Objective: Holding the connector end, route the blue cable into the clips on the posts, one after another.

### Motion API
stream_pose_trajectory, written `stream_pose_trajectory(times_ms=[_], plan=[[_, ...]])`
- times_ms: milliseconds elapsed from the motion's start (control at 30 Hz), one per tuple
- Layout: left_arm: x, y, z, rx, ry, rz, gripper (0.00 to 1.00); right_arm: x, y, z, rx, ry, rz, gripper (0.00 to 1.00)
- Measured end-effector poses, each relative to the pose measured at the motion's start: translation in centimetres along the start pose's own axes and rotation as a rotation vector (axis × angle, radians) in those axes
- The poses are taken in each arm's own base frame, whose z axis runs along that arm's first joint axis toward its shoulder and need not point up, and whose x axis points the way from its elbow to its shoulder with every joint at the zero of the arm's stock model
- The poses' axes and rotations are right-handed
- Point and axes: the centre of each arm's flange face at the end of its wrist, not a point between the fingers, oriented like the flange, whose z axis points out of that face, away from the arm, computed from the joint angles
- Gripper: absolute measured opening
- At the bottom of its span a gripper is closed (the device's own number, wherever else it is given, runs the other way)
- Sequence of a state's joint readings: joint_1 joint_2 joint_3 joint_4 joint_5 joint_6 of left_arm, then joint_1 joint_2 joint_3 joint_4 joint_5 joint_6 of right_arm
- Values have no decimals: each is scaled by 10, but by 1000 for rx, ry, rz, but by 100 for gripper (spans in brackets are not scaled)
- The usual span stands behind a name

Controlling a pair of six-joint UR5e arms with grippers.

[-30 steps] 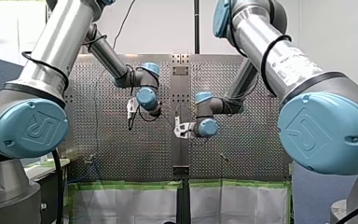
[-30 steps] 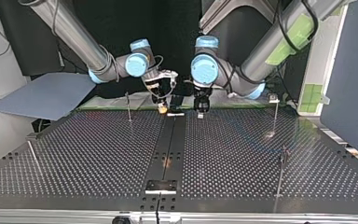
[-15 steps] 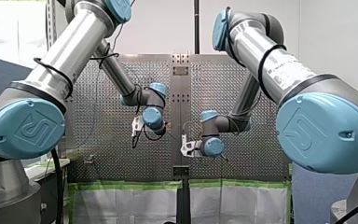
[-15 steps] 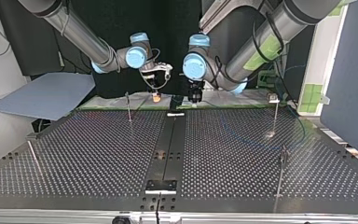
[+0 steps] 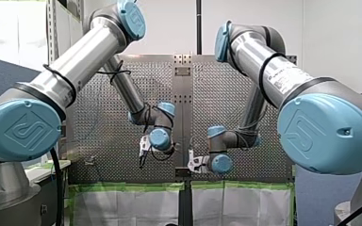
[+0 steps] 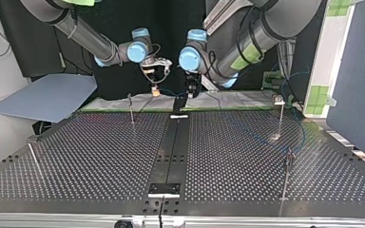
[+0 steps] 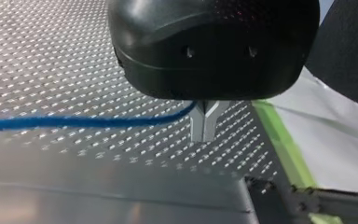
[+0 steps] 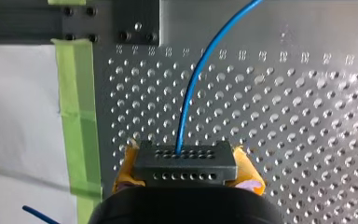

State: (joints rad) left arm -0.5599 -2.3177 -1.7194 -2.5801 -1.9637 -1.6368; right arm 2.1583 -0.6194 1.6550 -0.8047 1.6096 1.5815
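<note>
Upper centre in top view: right gripper (image 8: 185,169) clamped black connector (image 8: 185,160); left gripper (image 7: 204,124) pinched shut on blue cable (image 7: 74,122).

The cable (image 8: 191,93) is bright blue. The connector (image 8: 185,162) is matt black, patterned with two rows of small round holes. The pads (image 8: 248,170) on my right arm's jaws are yellow. On my left arm's jaws the housing (image 7: 214,46) is glossy black and the fingers (image 7: 204,126) plain grey metal. The surface (image 6: 100,152) is silvery grey, dotted with an even grid of holes. The tape (image 8: 77,116) is green, the sheeting (image 8: 18,116) white. Silver tubes with light blue joint caps (image 5: 21,129) make up my left arm (image 5: 75,61) and my right arm (image 5: 273,70).
</note>
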Motion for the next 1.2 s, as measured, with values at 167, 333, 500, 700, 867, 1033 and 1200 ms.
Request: stream_pose_trajectory(times_ms=[167, 333, 500, 700, 867, 1033, 1200], plan=[[29, -12, 1, 17, 3, -4, 1, -3, 7, 0, -9, 26, 2, 0], [59, -18, 2, 18, 20, -2, 1, -6, 11, 2, -14, 41, 2, 0], [86, -17, 3, 11, 46, 9, 1, -26, 17, 4, -24, 44, 2, 0], [95, -20, 2, 13, 50, 14, 1, -58, 29, 0, -46, 14, 3, 0], [95, -25, 0, 26, 39, 5, 1, -70, 38, -11, -64, 10, 8, 0], [95, -35, -3, 51, 18, -15, 1, -76, 46, -19, -73, 12, 12, 0], [93, -47, -6, 88, -12, -48, 1, -76, 52, -27, -64, 15, 14, 0]])
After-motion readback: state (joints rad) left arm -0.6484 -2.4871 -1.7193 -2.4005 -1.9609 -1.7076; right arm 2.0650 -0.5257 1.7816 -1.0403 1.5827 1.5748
